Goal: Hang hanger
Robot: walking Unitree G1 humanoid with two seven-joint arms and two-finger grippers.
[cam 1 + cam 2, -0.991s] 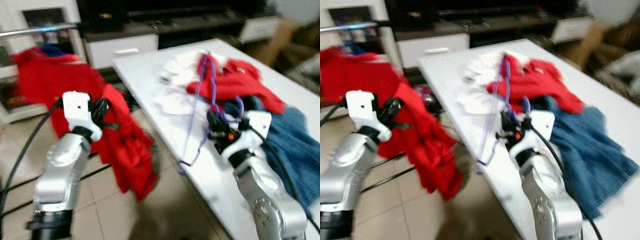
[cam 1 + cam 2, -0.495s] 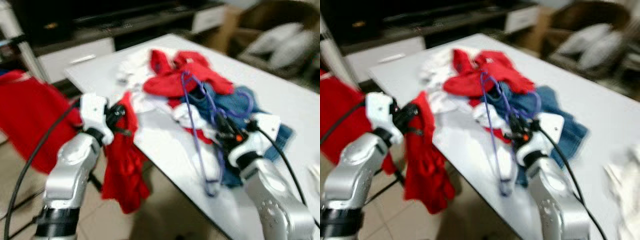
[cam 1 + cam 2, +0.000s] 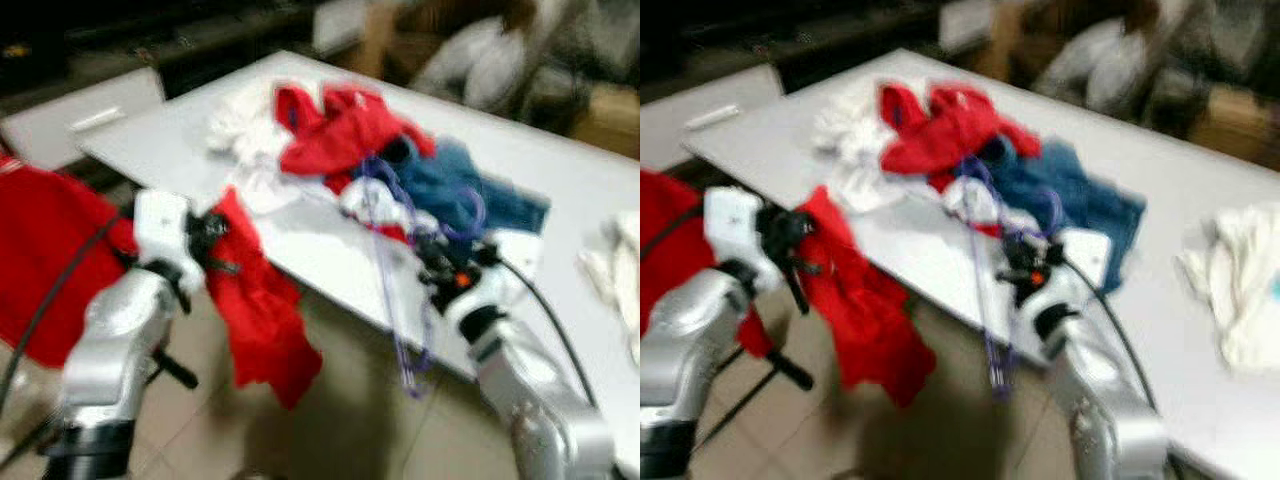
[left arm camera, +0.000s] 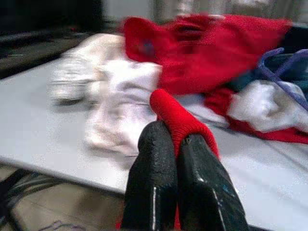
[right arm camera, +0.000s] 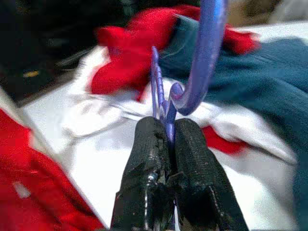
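A purple hanger hangs tilted over the white table's near edge, its hook curling up above the fingers. My right gripper is shut on the purple hanger near the hook's base. My left gripper is shut on a red garment, which droops beside the table toward the floor. In the left wrist view a fold of the red garment is pinched between the black fingers.
The white table carries a pile of clothes: a red top, blue jeans and white pieces. More white cloth lies at the table's right. Another red garment hangs at the far left. Tiled floor lies below.
The whole picture has shifted as the camera turned, bringing the table's right side and the white cloth into view. Both grippers keep their hold; the hanger and red garment swing slightly.
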